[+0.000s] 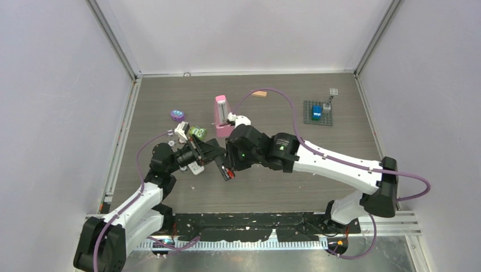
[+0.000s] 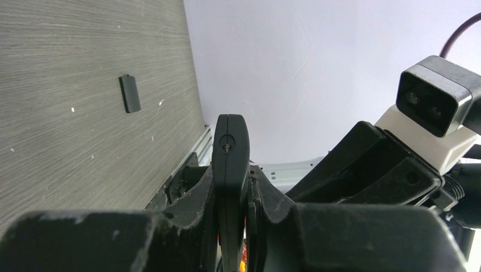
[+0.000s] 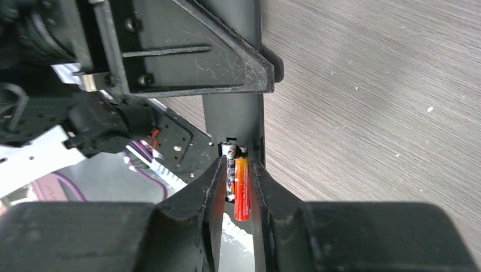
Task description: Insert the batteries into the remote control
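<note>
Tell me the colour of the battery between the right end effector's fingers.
The battery is orange at one end, shading to red at the other; clearest in the right wrist view.

A grey wood-grain tabletop (image 1: pixel 272 192) is closed in by plain, pale lavender walls at the back (image 1: pixel 244 34), left (image 1: pixel 51 113) and right (image 1: pixel 431 85). Aluminium posts (image 1: pixel 113 39) rise at the back corners. A silvery rail (image 1: pixel 408 224), possibly slotted extrusion, edges the near side. The light is soft and even.

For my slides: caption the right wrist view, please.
Right tool with an orange battery between its jaws, at the open bay of the remote, beside a second cell.
</note>
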Controlling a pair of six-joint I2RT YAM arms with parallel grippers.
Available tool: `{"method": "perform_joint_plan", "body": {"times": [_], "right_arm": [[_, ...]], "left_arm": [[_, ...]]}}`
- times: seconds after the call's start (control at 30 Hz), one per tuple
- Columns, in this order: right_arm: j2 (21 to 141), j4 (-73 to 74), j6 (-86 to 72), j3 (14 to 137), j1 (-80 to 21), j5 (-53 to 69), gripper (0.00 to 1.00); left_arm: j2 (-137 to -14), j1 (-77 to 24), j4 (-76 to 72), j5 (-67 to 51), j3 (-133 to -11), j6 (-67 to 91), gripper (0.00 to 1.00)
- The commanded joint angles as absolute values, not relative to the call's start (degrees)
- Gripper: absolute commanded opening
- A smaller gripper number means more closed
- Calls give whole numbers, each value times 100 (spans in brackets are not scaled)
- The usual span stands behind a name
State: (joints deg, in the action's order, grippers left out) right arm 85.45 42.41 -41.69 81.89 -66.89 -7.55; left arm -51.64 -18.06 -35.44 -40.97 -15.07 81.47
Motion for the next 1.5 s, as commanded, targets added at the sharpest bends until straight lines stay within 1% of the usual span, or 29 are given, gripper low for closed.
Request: {"method": "perform_joint_plan", "body": {"times": [0.0, 0.07, 0.13, 0.2, 0.23, 0.27, 0.3, 0.33, 0.4, 0.43, 0.6, 0.7, 0.8, 1.0, 1.3, 1.47], "right_arm": [[7584, 3500, -4535, 7903, -6654, -999, 27], [7174, 3123, -4632, 7553, -6653, -902, 27], [6757, 2711, -4834, 7094, -6649, -844, 30], [6421, 2369, -5020, 6703, -6664, -856, 36], [6335, 2166, -5113, 6472, -6671, -884, 41], [6174, 2072, -5214, 6361, -6680, -962, 48], [6102, 1812, -5252, 6128, -6721, -995, 52], [5946, 1666, -5334, 6017, -6749, -1062, 61], [5740, 1107, -5474, 5677, -6860, -1148, 69], [5647, 776, -5523, 5482, -6927, -1180, 70], [5575, 203, -5783, 5190, -7132, -1563, 76], [5504, -146, -5904, 4963, -7211, -1794, 78], [5426, -830, -5997, 4682, -7299, -1936, 78], [5556, -1208, -6347, 4685, -7330, -2091, 78], [5856, -1351, -6631, 4728, -7339, -1930, 71], [5968, -1401, -6745, 4698, -7339, -1907, 65]], "left_arm": [[-5176, -1833, -4247, -4104, -1483, 8615, 0], [-5171, -1828, -4350, -4076, -1461, 8814, 0], [-5147, -1830, -4462, -4025, -1445, 8983, 0], [-5106, -1828, -4530, -3934, -1420, 9160, 0], [-5080, -1830, -4581, -3873, -1416, 9288, 0], [-5036, -1828, -4649, -3784, -1382, 9418, 0], [-4983, -1828, -4684, -3687, -1354, 9562, 0], [-4919, -1828, -4697, -3584, -1334, 9703, 0], [-4767, -1834, -4646, -3393, -1302, 9917, 0], [-4675, -1829, -4566, -3310, -1295, 10009, 0], [-4126, -1833, -4050, -2972, -1348, 10321, 0], [-3801, -1828, -3660, -2801, -1354, 10453, 0], [-3493, -1828, -3253, -2665, -1379, 10541, 0], [-3012, -1828, -2718, -2382, -1375, 10775, 0], [-2453, -1828, -2006, -2041, -1336, 11047, 0], [-2293, -1828, -1802, -1966, -1336, 11057, 0]]}}
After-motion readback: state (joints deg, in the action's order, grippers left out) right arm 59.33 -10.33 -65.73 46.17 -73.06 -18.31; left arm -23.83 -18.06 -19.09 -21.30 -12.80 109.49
